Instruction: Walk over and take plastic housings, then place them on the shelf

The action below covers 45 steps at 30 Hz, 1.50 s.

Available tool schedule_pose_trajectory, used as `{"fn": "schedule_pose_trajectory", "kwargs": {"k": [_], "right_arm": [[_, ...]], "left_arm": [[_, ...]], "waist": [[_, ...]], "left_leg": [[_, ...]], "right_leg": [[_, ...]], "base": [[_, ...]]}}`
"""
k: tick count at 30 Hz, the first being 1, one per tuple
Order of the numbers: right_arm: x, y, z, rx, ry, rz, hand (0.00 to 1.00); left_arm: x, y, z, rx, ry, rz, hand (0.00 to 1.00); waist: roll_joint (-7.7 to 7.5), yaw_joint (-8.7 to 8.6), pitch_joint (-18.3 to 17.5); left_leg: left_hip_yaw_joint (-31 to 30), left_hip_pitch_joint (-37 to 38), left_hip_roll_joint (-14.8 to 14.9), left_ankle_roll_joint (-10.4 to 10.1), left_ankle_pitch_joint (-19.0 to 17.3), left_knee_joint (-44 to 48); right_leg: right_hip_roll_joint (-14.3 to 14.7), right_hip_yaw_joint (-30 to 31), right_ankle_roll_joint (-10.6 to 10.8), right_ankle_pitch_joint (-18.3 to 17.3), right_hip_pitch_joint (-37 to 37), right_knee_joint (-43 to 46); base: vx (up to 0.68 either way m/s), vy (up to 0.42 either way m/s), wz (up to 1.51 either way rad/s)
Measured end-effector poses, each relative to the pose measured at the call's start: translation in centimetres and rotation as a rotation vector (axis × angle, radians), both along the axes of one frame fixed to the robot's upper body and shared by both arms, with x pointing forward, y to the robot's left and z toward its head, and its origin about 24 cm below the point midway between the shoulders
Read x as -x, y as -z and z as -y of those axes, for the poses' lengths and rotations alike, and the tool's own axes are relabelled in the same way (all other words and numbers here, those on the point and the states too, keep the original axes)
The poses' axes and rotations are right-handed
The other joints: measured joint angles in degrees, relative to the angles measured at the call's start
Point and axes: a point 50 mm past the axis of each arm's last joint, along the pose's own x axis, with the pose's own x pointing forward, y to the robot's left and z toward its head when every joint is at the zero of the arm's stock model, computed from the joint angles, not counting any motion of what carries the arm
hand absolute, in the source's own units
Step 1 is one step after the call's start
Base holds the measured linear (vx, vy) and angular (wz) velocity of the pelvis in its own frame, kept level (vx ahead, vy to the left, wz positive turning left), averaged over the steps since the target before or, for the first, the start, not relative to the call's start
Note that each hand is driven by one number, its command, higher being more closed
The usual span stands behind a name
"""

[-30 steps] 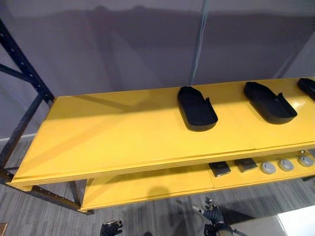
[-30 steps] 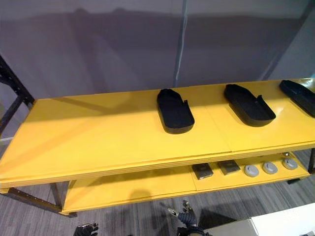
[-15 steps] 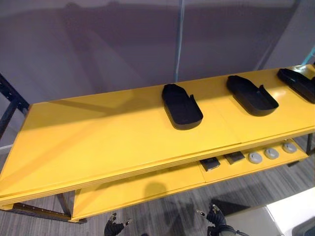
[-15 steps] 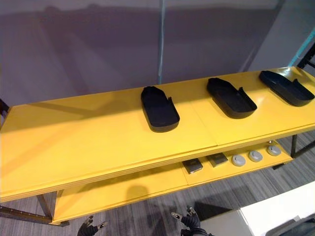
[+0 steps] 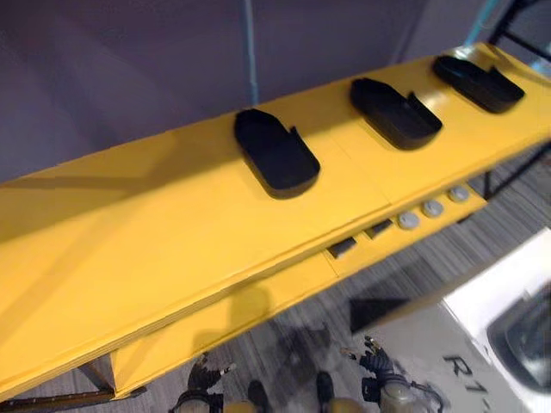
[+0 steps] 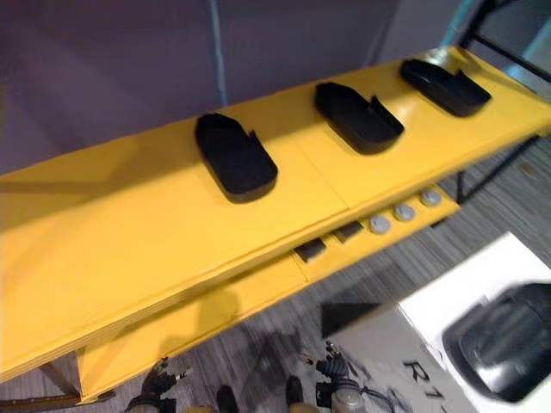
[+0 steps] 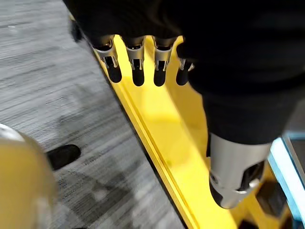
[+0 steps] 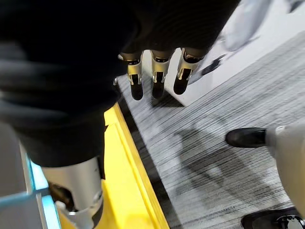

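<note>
Three black plastic housings lie in a row on the yellow shelf's top board (image 5: pixel 155 249): one near the middle (image 5: pixel 274 155), one further right (image 5: pixel 393 112), one at the far right end (image 5: pixel 478 82). Another dark housing (image 6: pixel 508 340) rests on a white box (image 6: pixel 430 331) at the lower right. My left hand (image 5: pixel 202 379) hangs low over the floor, open, fingers (image 7: pixel 137 67) straight and holding nothing. My right hand (image 5: pixel 374 366) hangs beside the white box's corner, also open and holding nothing, its fingers (image 8: pixel 155 76) straight.
The lower yellow board (image 5: pixel 258 301) carries three grey discs (image 5: pixel 433 207) and two dark blocks (image 5: pixel 342 249) at its right part. Grey striped floor lies between me and the shelf. A dark frame post (image 6: pixel 482 163) holds the shelf's right end.
The camera has swung to the right, so the shelf slides left and tilts in view. The white box with its dark housing has come into view. Both hands still hang open.
</note>
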Motion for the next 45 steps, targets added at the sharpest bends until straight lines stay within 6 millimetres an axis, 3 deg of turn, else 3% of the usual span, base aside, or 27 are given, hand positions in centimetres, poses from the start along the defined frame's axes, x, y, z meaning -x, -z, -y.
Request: {"fn": "schedule_pose_trajectory", "kwargs": {"k": [1,3,5,7,9,10,12,15,17,19,21,24,25,26,28,30,31,35,38,40,42,43,45], "right_arm": [[-0.1,-0.1,-0.1,0.0,-0.004,0.004,0.0],[0.2,0.1,-0.1,0.0,-0.001,-0.006,0.0],[1.1,0.5,0.0,0.003,0.0,-0.036,0.0],[1.3,0.8,0.0,0.004,-0.005,-0.052,0.0],[0.3,0.3,0.0,0.01,-0.011,-0.026,0.0],[-0.2,0.1,1.1,0.044,-0.01,-0.025,0.0],[0.9,0.6,1.6,0.055,0.0,-0.062,0.0],[2.0,1.0,2.1,0.06,0.032,-0.088,0.0],[2.4,1.1,2.3,0.064,0.035,-0.102,0.0],[2.2,1.1,2.3,0.067,0.035,-0.101,0.0],[1.9,1.0,2.4,0.071,0.034,-0.094,0.0],[1.0,0.6,2.3,0.072,0.028,-0.068,0.0],[0.7,0.5,2.3,0.072,0.027,-0.062,0.0],[0.8,0.5,2.3,0.073,0.027,-0.066,0.0],[0.9,0.8,1.9,0.061,0.023,-0.079,0.0],[0.9,0.8,2.0,0.066,0.024,-0.08,0.0],[1.0,0.8,2.0,0.068,0.02,-0.084,0.0],[2.4,1.3,2.7,0.089,0.02,-0.125,0.0],[3.4,1.6,3.1,0.094,0.034,-0.147,0.0],[3.9,1.7,2.9,0.079,0.048,-0.155,0.0],[4.1,1.8,2.7,0.07,0.053,-0.156,0.0],[3.9,1.7,2.7,0.07,0.053,-0.149,0.0],[3.9,1.7,2.9,0.078,0.064,-0.149,0.0]], "left_arm": [[-0.6,-0.3,0.0,0.001,-0.006,0.019,0.0],[-1.0,-0.5,-0.1,0.001,-0.013,0.031,0.0],[-0.9,-0.4,-0.2,-0.002,-0.013,0.025,0.0],[-0.3,-0.3,-0.5,-0.011,-0.011,0.012,0.0],[-0.2,-0.3,-1.0,-0.03,-0.007,0.01,0.0],[-0.5,-0.1,0.1,-0.014,0.036,-0.003,0.0],[0.2,0.3,0.7,-0.006,0.06,-0.025,0.0],[-0.1,0.3,1.2,-0.004,0.09,-0.026,0.0],[0.0,0.3,1.3,-0.004,0.095,-0.03,0.0],[0.6,0.6,1.3,-0.003,0.09,-0.044,0.0],[1.3,1.0,1.3,0.004,0.08,-0.071,0.0],[2.3,1.4,1.2,0.013,0.058,-0.104,0.0],[2.5,1.5,1.2,0.013,0.052,-0.11,0.0],[2.3,1.5,1.3,0.02,0.045,-0.104,0.0],[2.7,1.6,0.7,0.007,0.036,-0.117,0.0],[2.7,1.6,0.4,-0.001,0.038,-0.124,0.0],[2.3,1.5,0.2,-0.008,0.042,-0.116,0.0],[1.8,1.4,0.8,-0.006,0.069,-0.107,0.0],[1.6,1.4,1.2,-0.005,0.092,-0.105,0.0],[1.3,1.3,1.1,-0.006,0.093,-0.1,0.0],[2.0,1.5,1.2,-0.002,0.088,-0.118,0.0],[2.2,1.6,1.3,0.001,0.086,-0.126,0.0],[2.4,1.7,1.4,0.006,0.085,-0.131,0.0]], "waist": [[0.25,0.1,0.3],[0.79,-0.16,0.9],[0.48,-0.11,0.6],[-0.22,0.21,-1.0],[-1.71,0.78,-2.0],[-0.13,-0.04,-1.1],[0.04,-0.07,-1.3],[0.01,-0.24,-1.7],[0.07,-0.11,-1.7],[0.33,-0.06,-1.5],[1.19,0.1,-1.3],[2.89,0.04,-1.3],[3.53,-0.17,-1.3],[3.71,0.18,-0.7],[4.32,0.82,-0.7],[4.52,0.2,-0.6],[4.72,-0.17,-0.5],[5.66,-0.53,-0.9],[5.17,-1.3,-0.8],[4.47,-1.08,-0.3],[4.09,0.49,0.0],[4.12,0.45,0.0],[4.15,0.29,0.1]], "left_leg": [[1.7,-0.5,0.9,0.6,0.0,0.3],[3.4,0.3,1.8,1.4,0.5,0.6],[4.4,1.7,1.7,1.3,1.3,-0.1],[6.2,1.5,1.4,0.8,2.9,-1.7],[7.9,-1.0,0.5,0.1,4.4,-1.6],[3.2,-1.9,0.4,-0.1,5.8,-1.4],[-0.7,0.1,1.3,-1.0,6.1,-2.2],[-0.2,0.7,2.6,-2.1,6.9,-2.9],[-1.3,1.0,2.8,-2.3,7.1,-2.6],[-7.0,1.3,2.5,-2.3,7.0,-2.0],[-11.8,1.7,2.6,-3.7,6.1,-0.3],[-7.5,3.6,4.3,-4.8,3.0,0.0],[-6.2,4.0,5.4,-5.2,1.9,-0.2],[-2.1,5.6,6.0,-5.6,0.8,-1.1],[4.8,8.1,7.1,-5.8,0.8,-2.2],[7.5,9.1,7.5,-6.1,0.9,-2.3],[7.5,9.4,7.6,-6.6,1.3,-2.4],[5.7,10.6,9.4,-7.7,3.6,-2.4],[2.6,9.0,11.3,-8.1,3.8,3.0],[0.0,5.8,13.6,-8.4,3.4,11.8],[-5.3,1.9,16.5,-8.0,2.4,23.9],[-7.7,1.5,16.0,-8.2,0.8,24.9],[-13.2,1.2,11.6,-9.6,-4.6,22.3]], "right_leg": [[0.2,-1.1,-0.3,0.8,-0.3,-0.2],[-0.9,-9.2,-1.8,-12.1,-3.8,24.6],[-2.2,-12.8,-0.6,-15.9,-0.2,32.1],[-2.8,-14.8,0.8,-18.4,4.6,25.8],[-2.7,-13.8,-0.2,-19.7,7.1,13.1],[-1.2,-13.7,-2.7,-17.7,8.2,9.5],[0.1,-12.6,-3.2,-16.7,9.8,8.6],[1.4,-11.3,-4.1,-16.1,9.2,8.6],[1.9,-9.1,-4.3,-15.9,8.4,9.3],[1.9,-6.0,-4.2,-15.8,7.5,10.1],[2.3,-0.6,-3.6,-14.6,6.3,10.2],[3.8,6.9,-2.5,-11.0,5.0,7.0],[3.7,5.8,-3.6,-11.5,4.8,6.2],[0.9,-2.6,-4.7,-11.3,3.9,6.8],[-3.4,-20.4,-4.6,-11.2,2.9,8.5],[-6.3,-30.8,-5.1,-9.1,3.6,8.5],[-6.3,-32.3,-4.0,-7.8,3.6,8.5],[-3.3,-29.1,-4.2,-7.4,4.7,7.2],[-2.4,-29.0,-4.8,-7.6,6.6,5.0],[-1.8,-28.3,-5.1,-7.8,7.9,4.1],[-0.7,-25.3,-6.6,-8.8,8.7,4.8],[-0.6,-24.6,-6.7,-9.2,9.0,5.0],[-0.8,-22.1,-6.5,-10.0,10.0,6.2]], "base": [[-0.24,0.027,-0.61],[-0.16,0.016,-0.42],[-0.1,-0.004,-0.22],[-0.11,-0.08,-0.54],[-0.17,-0.184,-0.63],[-0.15,-0.201,-0.23],[-0.1,-0.172,-0.32],[-0.07,-0.078,-0.27],[-0.06,-0.039,-0.54],[-0.04,-0.061,-0.82],[-0.04,-0.034,-1.13],[-0.03,0.121,-1.52],[-0.07,0.161,-1.54],[-0.08,0.129,-1.4],[-0.06,0.081,-1.76],[-0.02,-0.039,-1.09],[0.0,-0.092,-0.59],[0.02,-0.156,-0.35],[0.03,-0.174,0.01],[0.0,-0.138,-0.17],[-0.02,-0.066,-0.62],[-0.03,0.002,-0.66],[-0.02,0.079,-0.57]]}}
